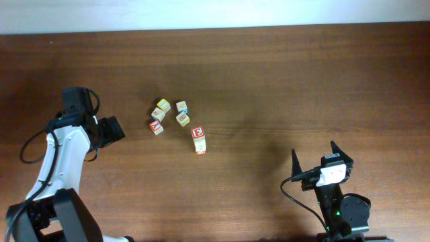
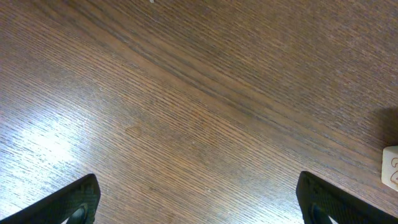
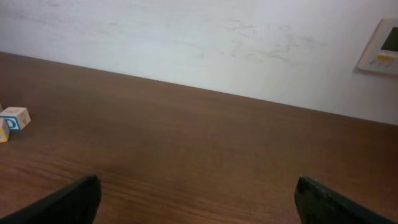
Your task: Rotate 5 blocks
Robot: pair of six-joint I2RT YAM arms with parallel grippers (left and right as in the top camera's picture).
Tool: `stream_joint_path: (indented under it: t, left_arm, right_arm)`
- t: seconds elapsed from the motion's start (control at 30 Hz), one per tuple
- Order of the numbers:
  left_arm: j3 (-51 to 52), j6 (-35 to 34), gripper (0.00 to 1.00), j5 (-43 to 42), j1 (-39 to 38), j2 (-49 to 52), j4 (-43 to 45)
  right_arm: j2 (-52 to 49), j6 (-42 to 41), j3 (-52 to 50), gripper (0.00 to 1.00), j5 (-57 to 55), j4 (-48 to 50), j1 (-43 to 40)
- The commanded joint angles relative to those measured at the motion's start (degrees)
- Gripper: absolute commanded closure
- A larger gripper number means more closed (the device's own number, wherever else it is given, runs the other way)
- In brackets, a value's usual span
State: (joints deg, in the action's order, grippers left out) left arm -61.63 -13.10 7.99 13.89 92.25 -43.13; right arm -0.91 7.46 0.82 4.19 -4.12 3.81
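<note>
Your left fingers (image 2: 73, 204) are spread wide and empty, low over the worktop (image 1: 269, 81) just left of the blocks (image 1: 183, 119), likely staged for turn 1. The blocks cluster mid-worktop. Your right fingers (image 3: 74, 199) are spread too, empty, parked well clear.

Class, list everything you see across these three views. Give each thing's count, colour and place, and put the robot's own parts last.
blocks: seven by the overhead view, pale wood with red, yellow or blue marks, clustered left of the table's centre
table: one, dark brown wood, under everything
wall: one, white, beyond the table's far edge
wall panel: one, off-white, on the wall at the right wrist view's right edge
left hand: one, black, open, over bare table left of the blocks
right hand: one, black, open, near the table's front right
</note>
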Motion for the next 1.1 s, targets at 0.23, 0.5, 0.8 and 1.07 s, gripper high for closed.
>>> stream_joint_path:
  t: [0.23,0.5,0.8,1.07]
  left_arm:
    - [-0.8,0.3,0.01,0.4,0.0,-0.9,0.0]
    - [-0.8,0.3,0.01,0.4,0.0,-0.9,0.0]
    - [-0.3,0.3,0.01,0.4,0.0,-18.6,0.0]
    - [12.0,6.8,0.01,0.4,-4.2,-46.0,11.3]
  right_arm:
    - [0.7,-0.7,-0.5,0.01,0.1,0.0,0.4]
    - [0.7,-0.7,-0.5,0.01,0.1,0.0,0.4]
    - [0.7,-0.7,-0.5,0.01,0.1,0.0,0.4]
    - [0.7,-0.7,-0.5,0.01,0.1,0.0,0.4]
